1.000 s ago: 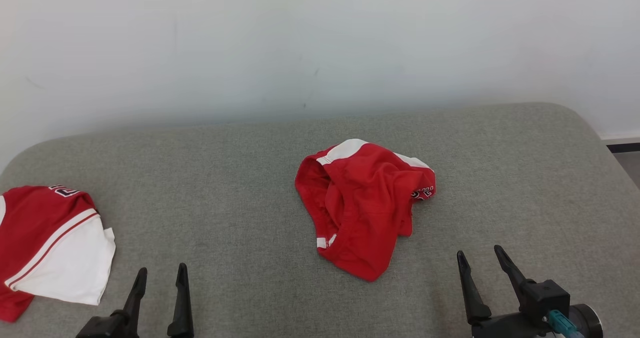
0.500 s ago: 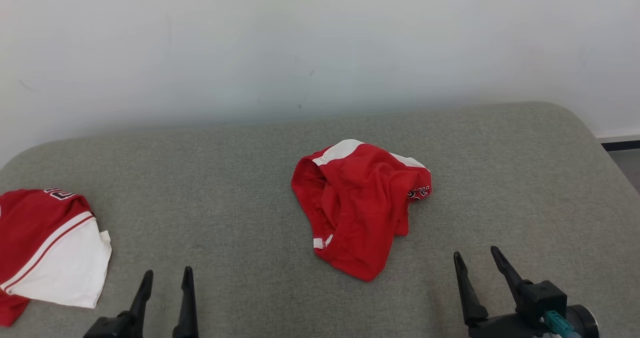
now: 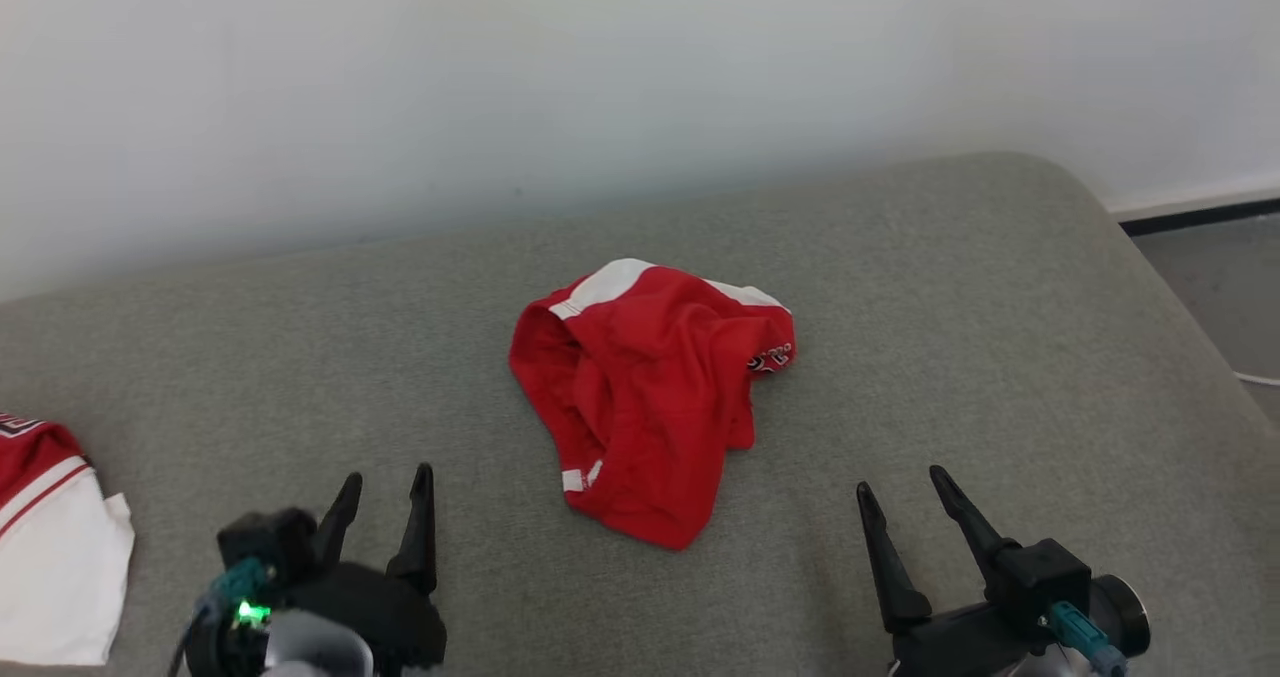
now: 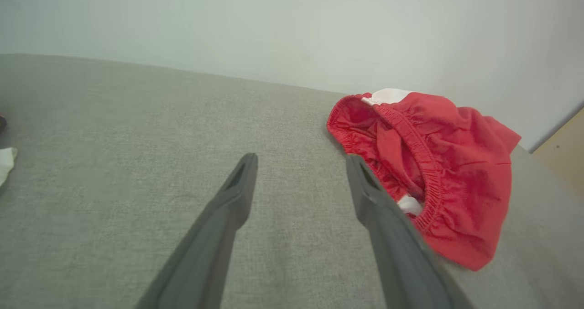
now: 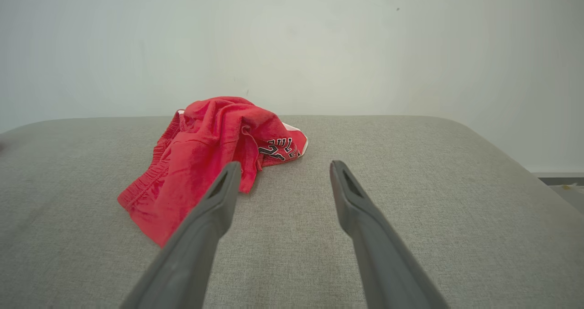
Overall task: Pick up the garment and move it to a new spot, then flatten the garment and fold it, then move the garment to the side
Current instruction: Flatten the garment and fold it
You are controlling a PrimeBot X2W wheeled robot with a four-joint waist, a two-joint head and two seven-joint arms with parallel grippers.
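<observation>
The left claw (image 3: 388,473) has advanced toward the garment (image 3: 645,397) — crumpled, long axis near-to-far — it and right claw (image 3: 900,478) both gaping.

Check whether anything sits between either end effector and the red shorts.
Nothing visible does. Only bare cushion separates the shorts from the left end effector and the right end effector, both open. The jersey lies far left.

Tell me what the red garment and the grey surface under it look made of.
Red garment: soft matte cloth, perhaps cotton or polyester; it lies in limp crumpled folds, with a gathered elastic waistband. Grey surface: matte upholstery fabric over padding, judging by its fine woven grain and rounded corner.
</observation>
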